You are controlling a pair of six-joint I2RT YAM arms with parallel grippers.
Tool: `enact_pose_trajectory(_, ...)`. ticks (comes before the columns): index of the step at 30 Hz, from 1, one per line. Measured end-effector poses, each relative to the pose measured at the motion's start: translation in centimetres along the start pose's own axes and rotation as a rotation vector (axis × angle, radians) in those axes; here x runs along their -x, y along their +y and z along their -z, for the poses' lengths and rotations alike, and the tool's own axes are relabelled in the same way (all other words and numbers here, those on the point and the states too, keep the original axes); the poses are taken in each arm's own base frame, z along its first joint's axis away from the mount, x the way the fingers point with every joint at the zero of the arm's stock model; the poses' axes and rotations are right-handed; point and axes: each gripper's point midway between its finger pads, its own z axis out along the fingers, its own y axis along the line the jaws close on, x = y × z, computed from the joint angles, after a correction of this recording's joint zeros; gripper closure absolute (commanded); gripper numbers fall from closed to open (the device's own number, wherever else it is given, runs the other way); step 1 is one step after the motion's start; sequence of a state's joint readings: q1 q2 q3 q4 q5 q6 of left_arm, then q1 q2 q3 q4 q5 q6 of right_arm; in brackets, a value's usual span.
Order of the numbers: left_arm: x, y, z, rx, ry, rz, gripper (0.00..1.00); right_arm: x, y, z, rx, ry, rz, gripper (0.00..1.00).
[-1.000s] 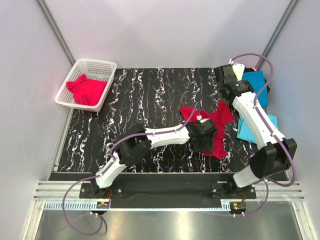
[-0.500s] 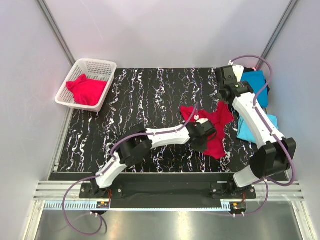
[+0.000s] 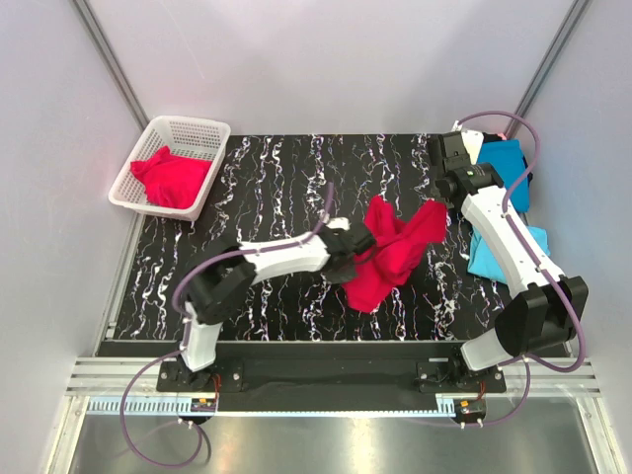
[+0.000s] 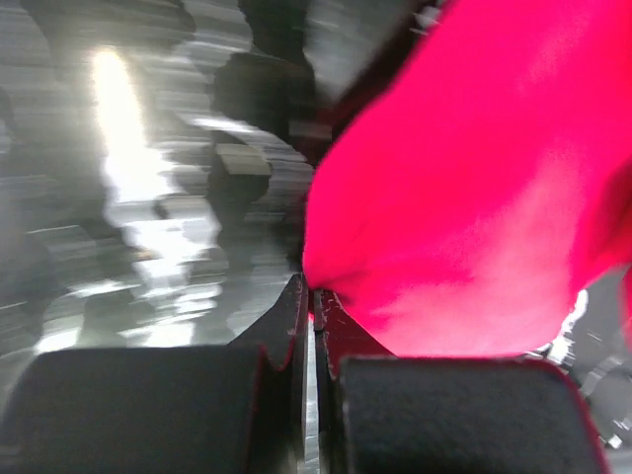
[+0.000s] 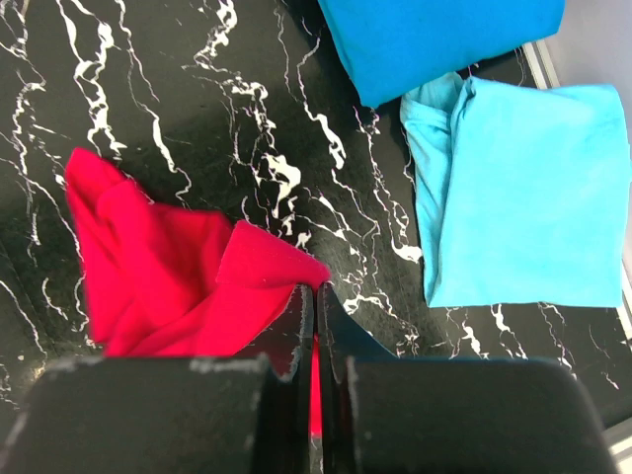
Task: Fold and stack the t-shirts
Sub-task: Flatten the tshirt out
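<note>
1. The left gripper [image 4: 312, 296] is clamped on the red shirt [image 3: 390, 252], which is raised at centre-right.
2. The right gripper [image 5: 314, 294] pinches its other edge.
3. The teal shirt [image 5: 434, 39] and sky-blue shirt [image 5: 513, 197] lie folded at far right.
4. A second red shirt [image 3: 170, 178] fills the basket [image 3: 188, 128], upper left.

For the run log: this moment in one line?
left gripper: shut on red t-shirt | right gripper: shut on same shirt | sky-blue t-shirt: folded
</note>
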State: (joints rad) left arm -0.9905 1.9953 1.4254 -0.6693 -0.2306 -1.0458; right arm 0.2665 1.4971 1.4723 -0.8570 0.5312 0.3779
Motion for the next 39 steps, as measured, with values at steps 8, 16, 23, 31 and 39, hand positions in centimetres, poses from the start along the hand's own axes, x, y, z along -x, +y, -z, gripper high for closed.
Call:
enact_pose_trajectory(8,4.1,8.8,3.7,0.113,-0.127,0.186,1.00,-2.7,0.0,-1.2,-0.004,0.054,0.015,1.00)
enact_pose_trajectory(16,6.3,14.4,4.9,0.206,-0.183,0.310,1.00,-10.9,-2.2,-3.7,-0.104,0.221,0.021,1.00)
enact_pose_trajectory(23,8.1,19.0,7.2,0.255,-0.244,0.427,1.00,-12.8,-4.5,-4.6,-0.198,0.254,-0.038,1.00)
enact_pose_trajectory(31,9.0,21.8,8.7,0.266,-0.288,0.507,1.00,-12.6,-5.3,-4.6,-0.245,0.224,-0.082,1.00)
enact_pose_trajectory(39,7.1,23.8,8.7,0.288,-0.256,0.536,0.40,-11.7,-6.6,-3.7,-0.277,0.176,-0.143,1.00)
